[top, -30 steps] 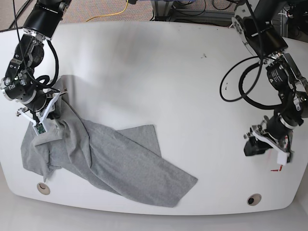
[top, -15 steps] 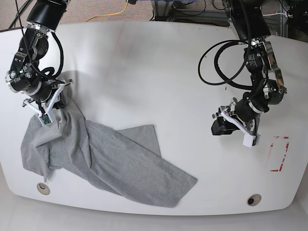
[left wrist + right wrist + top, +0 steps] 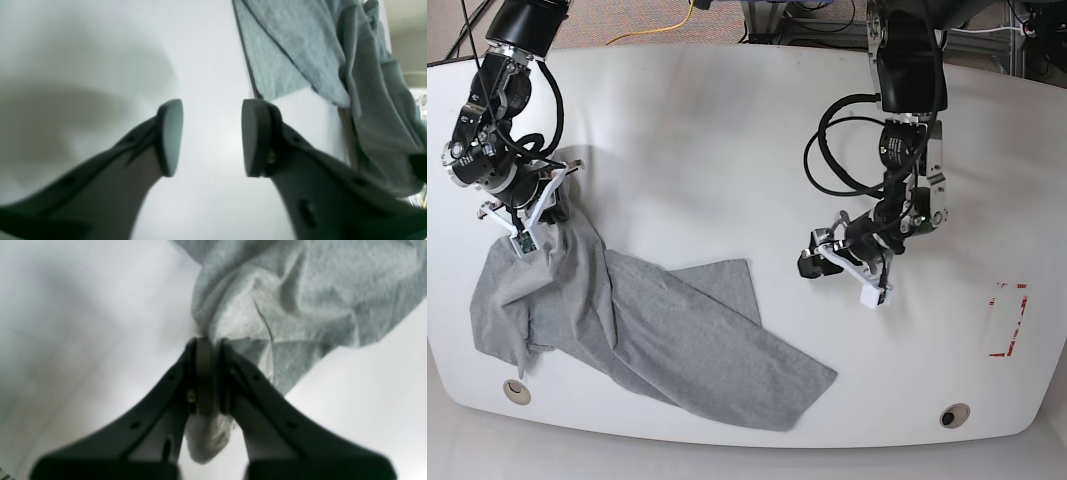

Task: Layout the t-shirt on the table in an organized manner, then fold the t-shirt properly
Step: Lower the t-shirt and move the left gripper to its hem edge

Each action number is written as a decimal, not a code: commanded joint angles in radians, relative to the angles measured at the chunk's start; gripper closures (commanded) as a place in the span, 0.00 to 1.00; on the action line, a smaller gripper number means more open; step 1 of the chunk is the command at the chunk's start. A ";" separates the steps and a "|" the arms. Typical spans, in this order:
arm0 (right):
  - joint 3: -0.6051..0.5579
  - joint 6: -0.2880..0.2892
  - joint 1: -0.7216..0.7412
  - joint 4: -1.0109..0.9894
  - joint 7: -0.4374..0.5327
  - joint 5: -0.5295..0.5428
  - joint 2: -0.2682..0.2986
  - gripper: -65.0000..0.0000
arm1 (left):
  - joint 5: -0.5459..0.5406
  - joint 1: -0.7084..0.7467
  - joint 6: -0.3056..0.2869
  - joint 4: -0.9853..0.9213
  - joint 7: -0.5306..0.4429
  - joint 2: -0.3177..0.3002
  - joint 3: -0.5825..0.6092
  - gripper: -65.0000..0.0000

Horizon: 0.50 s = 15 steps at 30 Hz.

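The shirt (image 3: 627,330) lies bunched by the counter's (image 3: 727,130) front left corner. The right pincer (image 3: 213,350) is clamped on a bunch of it, likely to pull it flat. The left pincer (image 3: 211,136) hangs apart over the middle, empty.

Soft heather-grey jersey cloth in the t-shirt (image 3: 642,335), thin, matt, creased (weave faintly speckled up close). Glossy smooth white on the table (image 3: 727,140), with two round metal grommets (image 3: 954,414). Matt dark plastic on the left gripper (image 3: 211,138) fingers (image 3: 255,136).
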 commanded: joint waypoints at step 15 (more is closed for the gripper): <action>0.005 -0.001 -0.003 0.019 0.021 0.014 0.016 0.99 | -0.011 -0.186 0.003 -0.466 -0.286 0.123 0.174 0.44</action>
